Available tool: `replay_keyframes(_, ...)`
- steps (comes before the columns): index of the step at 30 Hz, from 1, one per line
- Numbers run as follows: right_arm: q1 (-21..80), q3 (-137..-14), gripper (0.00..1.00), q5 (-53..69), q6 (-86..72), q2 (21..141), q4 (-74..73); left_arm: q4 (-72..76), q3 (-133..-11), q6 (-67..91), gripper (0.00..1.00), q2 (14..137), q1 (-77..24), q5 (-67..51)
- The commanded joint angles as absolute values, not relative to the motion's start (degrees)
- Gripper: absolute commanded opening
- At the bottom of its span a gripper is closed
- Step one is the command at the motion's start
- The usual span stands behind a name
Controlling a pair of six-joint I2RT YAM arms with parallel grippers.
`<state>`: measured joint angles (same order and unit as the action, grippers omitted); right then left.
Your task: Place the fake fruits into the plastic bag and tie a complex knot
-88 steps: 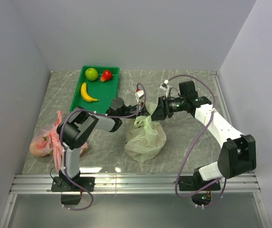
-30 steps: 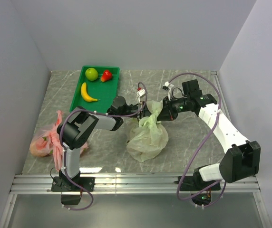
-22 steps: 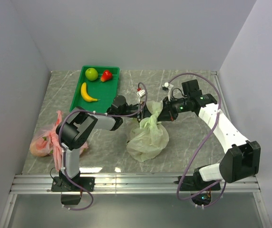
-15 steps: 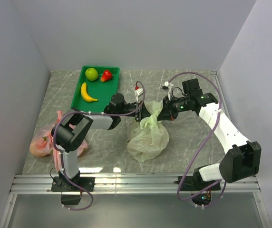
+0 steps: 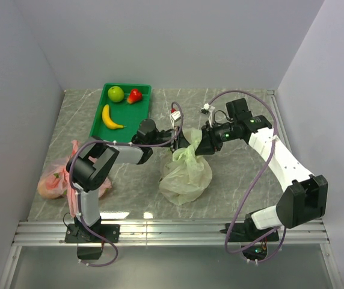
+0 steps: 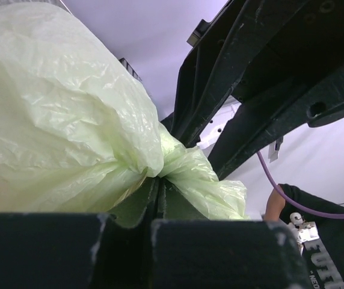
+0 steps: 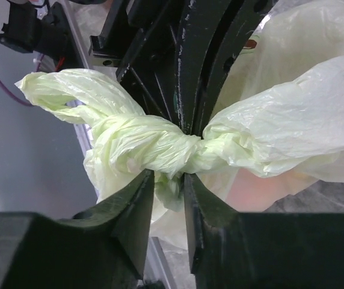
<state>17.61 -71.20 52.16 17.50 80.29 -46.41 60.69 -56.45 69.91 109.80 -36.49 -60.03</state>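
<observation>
The pale green plastic bag (image 5: 186,173) sits mid-table with its neck pulled up into a twisted knot (image 7: 142,143). My left gripper (image 5: 175,141) is shut on a fold of the bag's neck; in the left wrist view (image 6: 158,182) the plastic (image 6: 58,108) is pinched between the jaws. My right gripper (image 5: 201,147) meets it from the right, its jaws (image 7: 169,178) partly open around bag plastic just under the knot. An orange-pink fruit (image 7: 253,194) shows through the bag. A green apple (image 5: 116,93), a small red fruit (image 5: 135,95) and a banana (image 5: 110,118) lie outside the bag.
The three loose fruits lie in a green tray (image 5: 142,112) at the back left. A pink plastic bag (image 5: 56,179) with fruit inside lies by the left wall. Purple cables loop over both arms. Walls close in the table on three sides.
My left gripper has hardly moved and my right has shifted only slightly; both have stayed together on the bag's neck. The neck is drawn tighter and the bag stands a little taller.
</observation>
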Motion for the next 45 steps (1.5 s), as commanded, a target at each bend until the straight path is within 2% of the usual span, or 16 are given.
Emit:
replay_keyframes(1, 18.72, -72.86, 0.38, 53.0, 18.54, 81.56, -47.46, 69.7, -58.1, 72.6, 0.01, 109.25, -37.44, -59.77)
replay_keyframes(6, 19.16, -73.12, 0.38, 52.91, 20.3, 82.53, -49.13, 70.4, -57.75, 73.12, 0.01, 109.07, -37.35, -59.5)
replay_keyframes(9, 19.16, -72.86, 0.29, 52.12, 22.23, 82.71, -51.14, 71.01, -57.48, 73.39, 0.01, 108.9, -37.27, -59.33)
replay_keyframes(11, 19.16, -72.51, 0.29, 51.24, 23.99, 82.53, -52.03, 71.28, -57.39, 73.56, 0.01, 108.63, -37.18, -59.24)
replay_keyframes(13, 19.25, -72.16, 0.36, 50.72, 24.43, 82.62, -52.29, 71.19, -57.22, 73.48, 0.01, 108.37, -37.18, -59.24)
replay_keyframes(20, 19.16, -73.91, 0.38, 49.92, 24.52, 84.11, -52.64, 72.07, -57.13, 74.18, 0.01, 108.28, -37.18, -58.89)
replay_keyframes(21, 19.16, -74.0, 0.34, 49.4, 24.78, 84.37, -52.91, 72.07, -57.22, 74.18, 0.0, 107.93, -37.18, -58.89)
replay_keyframes(24, 19.16, -74.0, 0.0, 48.26, 26.36, 84.37, -53.17, 71.02, -57.39, 73.74, 0.01, 107.23, -36.83, -59.06)
replay_keyframes(25, 18.9, -73.83, 0.0, 47.99, 26.54, 84.11, -52.83, 69.71, -57.39, 72.52, 0.02, 106.79, -36.39, -59.32)
replay_keyframes(29, 18.11, -74.17, 0.0, 46.93, 26.54, 81.83, -50.28, 53.48, -55.82, 60.15, 0.27, 100.74, -32.88, -60.64)
replay_keyframes(31, 18.02, -74.79, 0.0, 47.2, 26.98, 81.65, -50.19, 36.59, -55.28, 47.2, 0.33, 95.64, -29.82, -61.08)
replay_keyframes(32, 18.1, -75.32, 0.0, 47.11, 26.63, 81.65, -50.01, 30.3, -55.02, 42.76, 0.41, 93.8, -28.75, -61.26)
replay_keyframes(38, 18.37, -76.55, 0.0, 46.23, 26.11, 82.53, -50.36, -15.11, -61.85, 4.17, 0.61, 79.74, -23.38, -60.73)
replay_keyframes(40, 18.72, -76.38, 0.0, 45.97, 25.49, 82.09, -49.49, -23.78, -64.76, -7.82, 0.66, 77.71, -23.55, -60.03)
replay_keyframes(43, 19.42, -76.55, 0.0, 45.18, 25.13, 81.39, -49.22, -31.02, -66.61, -12.38, 0.82, 75.06, -25.13, -56.79)
replay_keyframes(45, 19.6, -76.64, 0.0, 45.44, 25.05, 81.21, -49.04, -35.49, -69.68, -14.84, 0.83, 75.32, -29.15, -51.87)
